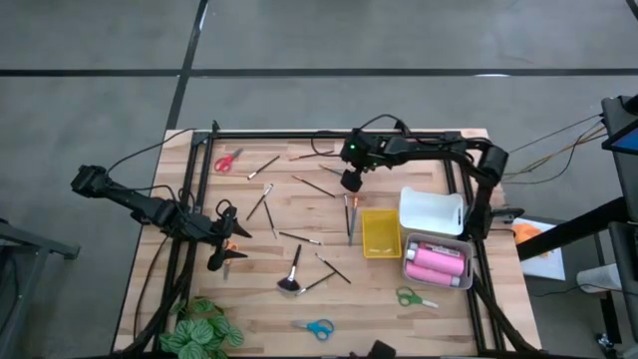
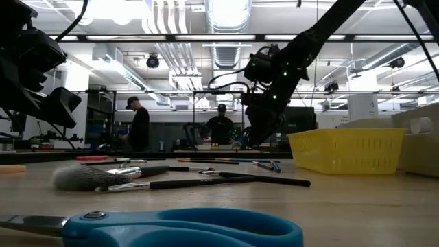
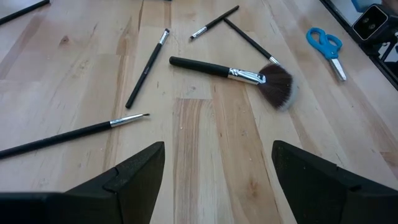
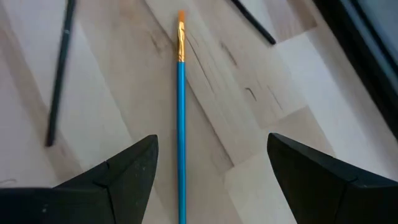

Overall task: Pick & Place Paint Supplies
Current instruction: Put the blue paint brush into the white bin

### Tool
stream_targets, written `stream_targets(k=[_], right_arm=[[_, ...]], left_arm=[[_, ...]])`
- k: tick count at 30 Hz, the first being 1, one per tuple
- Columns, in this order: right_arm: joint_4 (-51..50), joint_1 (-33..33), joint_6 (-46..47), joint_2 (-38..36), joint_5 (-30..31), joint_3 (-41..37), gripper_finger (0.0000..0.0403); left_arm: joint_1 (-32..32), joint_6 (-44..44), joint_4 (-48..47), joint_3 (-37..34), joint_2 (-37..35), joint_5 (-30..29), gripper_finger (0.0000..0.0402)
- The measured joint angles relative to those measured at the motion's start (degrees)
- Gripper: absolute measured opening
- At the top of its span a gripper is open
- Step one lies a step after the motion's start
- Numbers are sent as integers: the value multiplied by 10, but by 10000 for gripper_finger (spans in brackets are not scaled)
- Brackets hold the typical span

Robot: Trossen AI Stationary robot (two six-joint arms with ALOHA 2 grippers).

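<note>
- Right gripper (image 4: 208, 180): fingers spread wide, holding nothing, poised over the far middle of the wooden table (image 1: 419, 319).
- Target: blue-handled brush (image 4: 181, 124), lying flat between the fingers, bristle tip pointing away.
- Handling, by judgement: light, stiff, thin; likely to roll or slip. Close across mid-handle, not on the bristles.
- Left gripper (image 3: 217, 186): fingers apart, empty, near the fluffy black brush (image 3: 239, 74).

One camera looks straight down on the whole wooden table (image 1: 299, 299). Another sits at tabletop level, facing the room, close behind the blue scissors (image 2: 178, 230). Each wrist camera looks down closely at the boards. The fluffy brush (image 3: 273, 84) appears in three views.
</note>
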Motion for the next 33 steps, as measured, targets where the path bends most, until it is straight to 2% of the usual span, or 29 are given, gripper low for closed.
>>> stream_targets(k=[20,33], right_arm=[[3,-1,7,63,1,1,297],[-7,-2,22,55,-24,0,297]], left_arm=[[0,0,0,0,0,0,300],[0,0,0,0,0,0,300]])
